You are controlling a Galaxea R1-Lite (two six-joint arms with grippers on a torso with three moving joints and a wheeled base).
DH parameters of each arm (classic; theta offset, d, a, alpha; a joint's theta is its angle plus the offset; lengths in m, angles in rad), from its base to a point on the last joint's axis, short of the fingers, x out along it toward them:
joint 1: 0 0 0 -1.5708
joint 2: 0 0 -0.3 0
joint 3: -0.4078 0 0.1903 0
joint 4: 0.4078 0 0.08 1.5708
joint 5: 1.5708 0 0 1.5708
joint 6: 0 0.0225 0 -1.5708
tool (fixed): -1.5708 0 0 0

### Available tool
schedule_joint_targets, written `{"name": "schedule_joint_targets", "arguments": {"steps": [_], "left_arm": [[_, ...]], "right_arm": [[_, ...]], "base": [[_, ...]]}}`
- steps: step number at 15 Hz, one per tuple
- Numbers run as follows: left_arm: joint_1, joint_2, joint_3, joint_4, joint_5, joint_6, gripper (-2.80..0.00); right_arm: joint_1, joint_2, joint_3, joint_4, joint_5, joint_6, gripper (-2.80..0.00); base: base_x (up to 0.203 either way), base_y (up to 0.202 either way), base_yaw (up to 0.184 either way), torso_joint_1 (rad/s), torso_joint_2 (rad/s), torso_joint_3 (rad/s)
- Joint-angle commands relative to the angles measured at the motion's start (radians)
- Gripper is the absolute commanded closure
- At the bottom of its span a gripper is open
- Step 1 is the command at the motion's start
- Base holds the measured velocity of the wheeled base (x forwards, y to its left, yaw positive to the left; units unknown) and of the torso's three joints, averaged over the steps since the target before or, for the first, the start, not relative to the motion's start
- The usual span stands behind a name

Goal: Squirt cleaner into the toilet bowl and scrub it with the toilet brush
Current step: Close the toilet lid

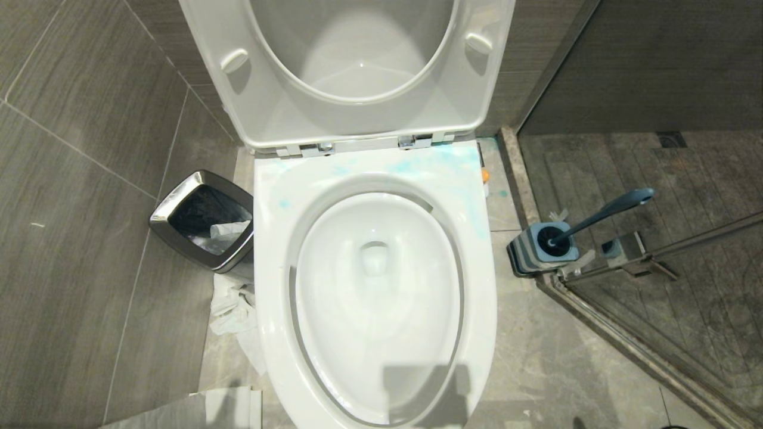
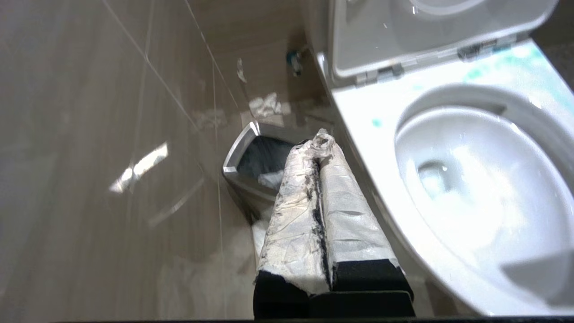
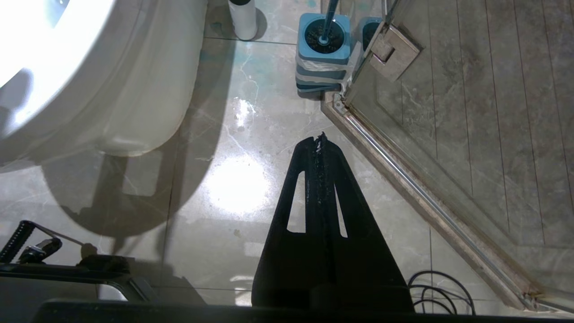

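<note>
Head view shows neither arm; both hands appear only in their own wrist views. The left hand (image 2: 319,140), its two fingers wrapped in white crinkled tape, is clenched with nothing between them, and hangs beside the left flank of the large glossy white porcelain toilet bowl (image 1: 271,310), above the small square chrome-rimmed waste bin (image 2: 237,154). The right hand (image 3: 319,138), plain black, is likewise clenched and empty, over the pale polished floor tiles (image 3: 233,188) to the right of the bowl.

Seat and white lid (image 1: 262,113) are raised. Pale turquoise smears of cleaner (image 1: 429,164) lie on the rear rim near the chrome hinges (image 1: 316,149); the inside of the bowl looks clean white.

Beyond the right hand, the toilet brush with the long slim slate-blue handle (image 1: 602,214) stands in its squarish light-blue-topped, grey-striped holder (image 3: 323,58), hard against the corner of the glass shower screen (image 3: 390,49). A white cylindrical container (image 3: 242,18) stands on the floor between holder and bowl; whether it is the cleaner bottle cannot be told.

Judgement: nothing is in hand yet. Whichever hand reaches must release its fingers before approach. The brush handle leans to the right, away from the bowl; grip it on the thick upper end and lift along its lean, keeping clear of the glass.
</note>
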Motion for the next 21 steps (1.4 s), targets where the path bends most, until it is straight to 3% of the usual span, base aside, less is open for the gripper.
{"name": "schedule_joint_targets", "arguments": {"steps": [1, 6, 9, 13, 14, 16, 21], "left_arm": [[0.0, 0.255, -0.181, 0.001, -0.001, 0.005, 0.0], [0.0, 0.642, -0.495, -0.092, -0.003, 0.008, 0.0], [-0.039, 0.806, -0.646, -0.135, -0.045, -0.017, 0.0], [-0.071, 0.937, -0.805, -0.164, -0.13, -0.141, 0.0], [-0.087, 0.954, -0.84, -0.179, -0.134, -0.239, 0.0], [-0.099, 0.997, -0.927, -0.226, -0.151, -0.353, 0.0], [-0.07, 1.117, -1.076, -0.357, -0.291, -0.463, 0.0]], "right_arm": [[0.001, 0.001, 0.0, 0.0, 0.001, -0.001, 0.0], [0.001, 0.001, 0.0, 0.0, 0.001, -0.001, 0.0], [-0.001, 0.001, 0.0, 0.0, 0.001, -0.001, 0.0], [-0.001, 0.001, 0.0, 0.0, 0.001, -0.001, 0.0], [0.0, 0.001, 0.0, 0.0, 0.001, -0.001, 0.0], [0.0, 0.001, 0.0, 0.0, 0.001, -0.001, 0.0], [0.0, 0.001, 0.0, 0.0, 0.001, -0.001, 0.0]], "base": [[0.0, 0.0, 0.0, 0.0, 0.0, 0.0], [0.0, 0.0, 0.0, 0.0, 0.0, 0.0], [0.0, 0.0, 0.0, 0.0, 0.0, 0.0], [0.0, 0.0, 0.0, 0.0, 0.0, 0.0], [0.0, 0.0, 0.0, 0.0, 0.0, 0.0], [0.0, 0.0, 0.0, 0.0, 0.0, 0.0], [0.0, 0.0, 0.0, 0.0, 0.0, 0.0]]}}
